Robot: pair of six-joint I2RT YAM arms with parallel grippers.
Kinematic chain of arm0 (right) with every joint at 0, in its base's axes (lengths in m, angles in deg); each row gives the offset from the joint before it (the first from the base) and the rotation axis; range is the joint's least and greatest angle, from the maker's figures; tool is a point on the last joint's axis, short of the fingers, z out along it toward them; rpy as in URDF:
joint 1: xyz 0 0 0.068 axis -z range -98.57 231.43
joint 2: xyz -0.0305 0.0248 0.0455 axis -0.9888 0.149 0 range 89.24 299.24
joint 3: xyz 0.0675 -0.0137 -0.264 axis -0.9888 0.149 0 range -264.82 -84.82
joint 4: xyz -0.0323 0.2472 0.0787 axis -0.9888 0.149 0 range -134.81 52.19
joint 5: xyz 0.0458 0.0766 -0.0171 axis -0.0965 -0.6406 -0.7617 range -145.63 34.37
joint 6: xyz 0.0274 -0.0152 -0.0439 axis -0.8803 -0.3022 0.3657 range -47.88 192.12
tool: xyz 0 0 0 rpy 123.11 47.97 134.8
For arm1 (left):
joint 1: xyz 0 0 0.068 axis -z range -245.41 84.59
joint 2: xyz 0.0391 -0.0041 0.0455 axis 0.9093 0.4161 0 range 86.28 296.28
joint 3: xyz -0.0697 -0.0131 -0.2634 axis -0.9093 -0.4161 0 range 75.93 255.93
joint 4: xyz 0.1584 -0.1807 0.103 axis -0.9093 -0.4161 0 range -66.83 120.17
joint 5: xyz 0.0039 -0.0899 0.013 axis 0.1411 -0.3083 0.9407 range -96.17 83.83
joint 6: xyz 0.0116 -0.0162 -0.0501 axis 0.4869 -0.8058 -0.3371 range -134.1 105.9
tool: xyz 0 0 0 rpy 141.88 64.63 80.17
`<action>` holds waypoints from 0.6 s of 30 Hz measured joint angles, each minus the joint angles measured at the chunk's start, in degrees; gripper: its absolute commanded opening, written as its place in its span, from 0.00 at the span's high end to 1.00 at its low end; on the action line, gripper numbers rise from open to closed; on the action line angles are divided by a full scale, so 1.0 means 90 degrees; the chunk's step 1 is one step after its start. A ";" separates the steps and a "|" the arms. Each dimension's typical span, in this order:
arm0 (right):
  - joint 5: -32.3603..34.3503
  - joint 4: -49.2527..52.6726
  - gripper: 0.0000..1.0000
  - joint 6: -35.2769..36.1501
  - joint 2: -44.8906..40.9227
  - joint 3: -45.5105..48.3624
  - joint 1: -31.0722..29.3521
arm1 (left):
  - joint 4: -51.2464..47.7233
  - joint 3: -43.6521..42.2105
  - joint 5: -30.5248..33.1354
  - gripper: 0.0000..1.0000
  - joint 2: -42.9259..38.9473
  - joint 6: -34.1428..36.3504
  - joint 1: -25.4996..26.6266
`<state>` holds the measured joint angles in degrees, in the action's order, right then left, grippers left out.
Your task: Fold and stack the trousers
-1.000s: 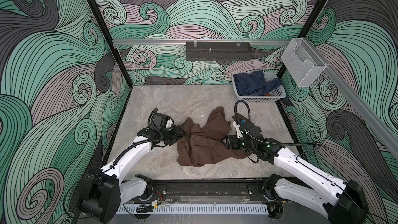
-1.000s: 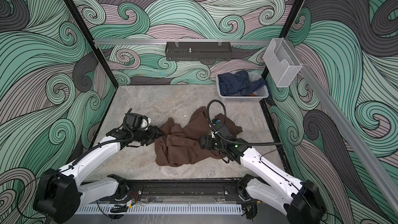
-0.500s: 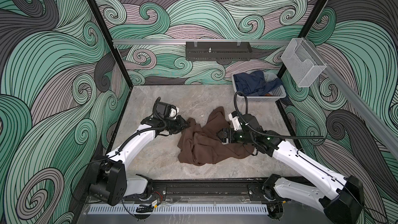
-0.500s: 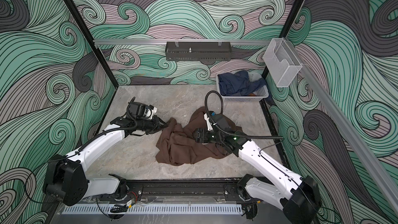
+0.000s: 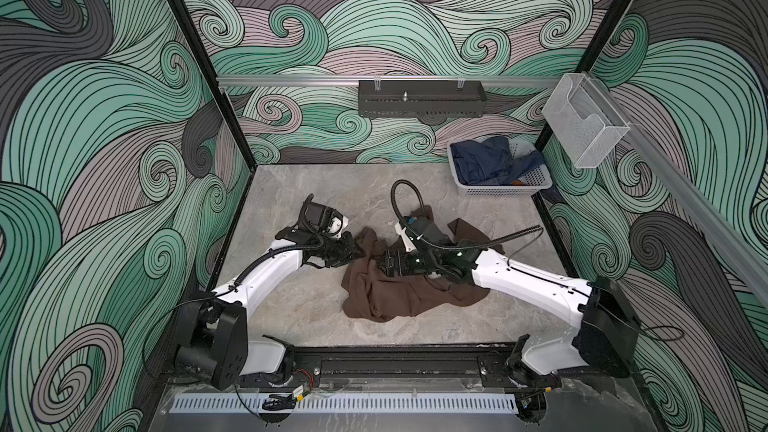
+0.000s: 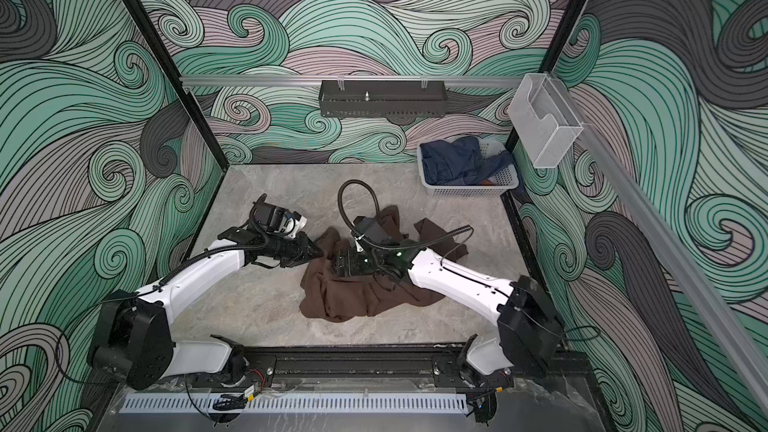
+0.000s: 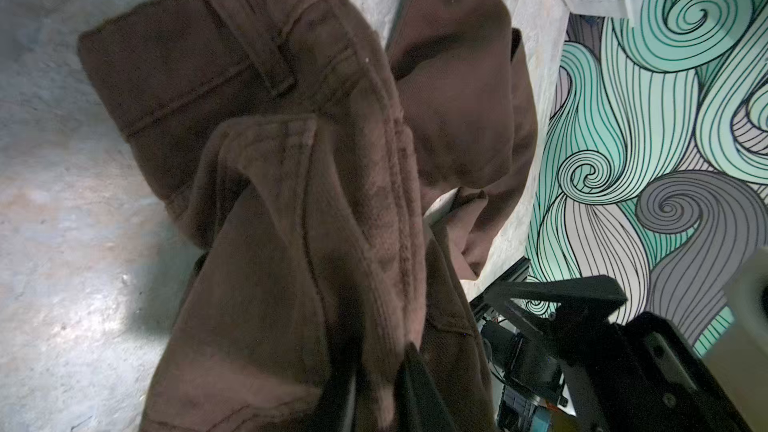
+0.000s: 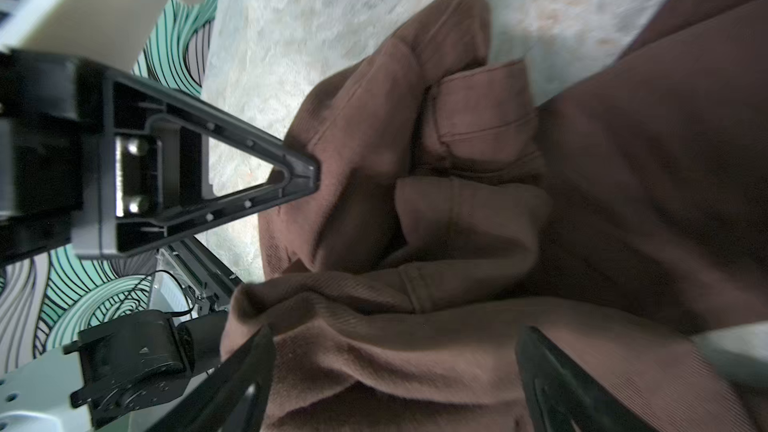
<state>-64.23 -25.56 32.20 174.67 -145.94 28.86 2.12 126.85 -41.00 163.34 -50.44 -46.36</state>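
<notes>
1. In both top views the brown trousers (image 5: 395, 297) lie crumpled in a heap mid-way across the marble tabletop (image 5: 299, 317). They are well apart from the white basket (image 5: 503, 191) of navy garments (image 5: 482, 162) in the far right corner. The left gripper (image 5: 360, 252) meets the heap's left edge, and the right gripper (image 5: 384, 263) sits over the heap just beside it (image 6: 336, 263). The step in hand, I judge, is taking two holds so the garment can be spread flat.
2. In the left wrist view the waistband (image 7: 178, 60) and a belt loop (image 7: 253, 39) show plainly. A fold of cloth runs between the left gripper's (image 7: 378, 392) narrow jaws, which look pinched on it. A hold on the stitched band would slip less than one on loose cloth.
3. In the right wrist view the right gripper (image 8: 395, 351) has its jaws wide, straddling a ridge of the trousers (image 8: 457, 201) and gripping nothing. It should close on a second waistband corner, away from the left hold. Then both should lift evenly and draw apart.
</notes>
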 measured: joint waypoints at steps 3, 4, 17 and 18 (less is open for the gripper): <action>0.0073 0.0019 0.08 -0.0034 0.0287 -0.0221 -0.0143 | -0.0058 -0.0022 -0.0002 0.89 -0.0053 0.0066 -0.0019; 0.0095 0.0022 0.08 -0.0049 0.0352 -0.0291 -0.0168 | -0.0078 -0.0036 0.0000 0.89 -0.0087 0.0097 -0.0034; 0.0180 0.0036 0.01 -0.0097 0.0704 -0.0719 -0.0384 | -0.0226 -0.0192 0.0155 1.00 -0.0209 0.0245 -0.0231; 0.0199 0.0039 0.01 -0.0095 0.0709 -0.0743 -0.0386 | -0.0248 -0.0192 0.0204 1.00 -0.0248 0.0255 -0.0267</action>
<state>-62.44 -25.21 31.35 181.05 -152.63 25.38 -0.11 125.12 -39.16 161.11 -48.14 -48.77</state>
